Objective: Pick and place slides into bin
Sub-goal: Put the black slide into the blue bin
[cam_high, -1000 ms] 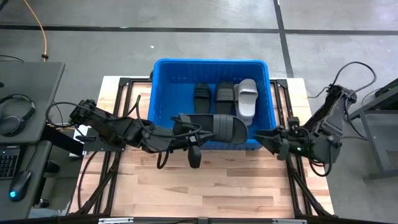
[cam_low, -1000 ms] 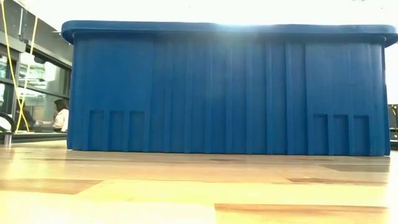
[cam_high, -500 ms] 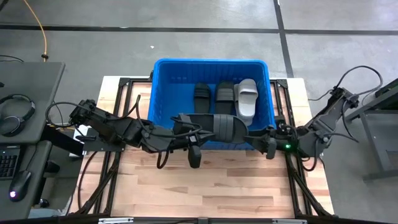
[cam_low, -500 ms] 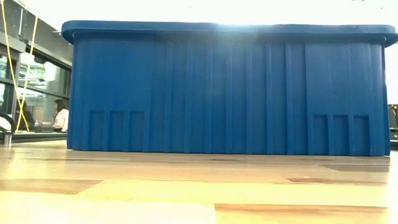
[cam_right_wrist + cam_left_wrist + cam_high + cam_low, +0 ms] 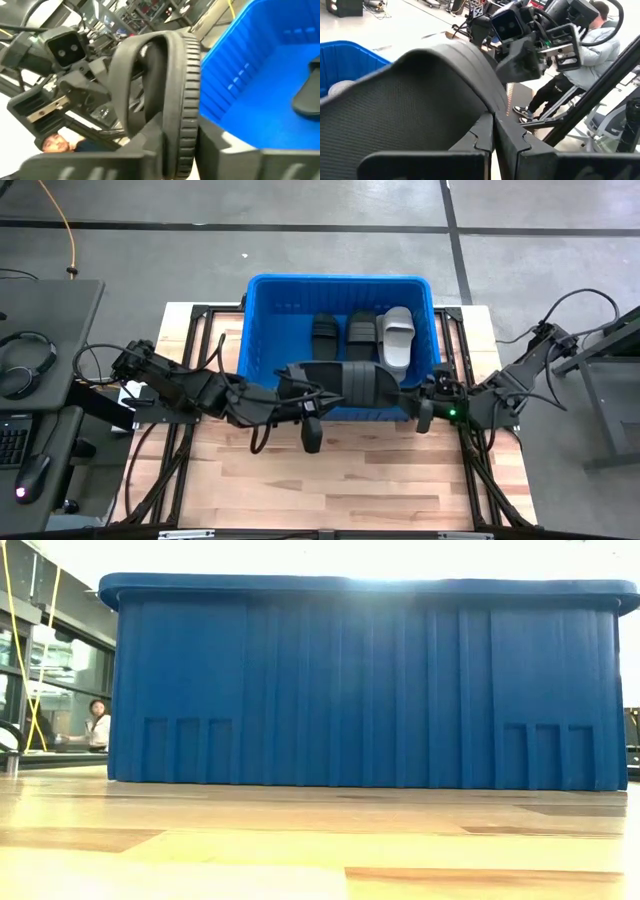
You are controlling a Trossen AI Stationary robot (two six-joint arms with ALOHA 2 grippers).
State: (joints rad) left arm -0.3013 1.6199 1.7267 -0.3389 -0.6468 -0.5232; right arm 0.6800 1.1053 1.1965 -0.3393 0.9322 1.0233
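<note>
Handover over the bin (image 5: 262,310): left claw (image 5: 300,377) clamps the black slide (image 5: 362,384); right claw (image 5: 412,402) closes on its toe. Next, left lets go.

- I see the large rectangular bright blue plastic bin (image 5: 262,330) at the table's far side, upright.
- Inside it lie two black rubber slides (image 5: 326,332) (image 5: 361,329) and two overlapping light grey slides (image 5: 396,337), side by side.
- Another black rubber slide (image 5: 358,384) is held crosswise above the bin's near wall.
</note>
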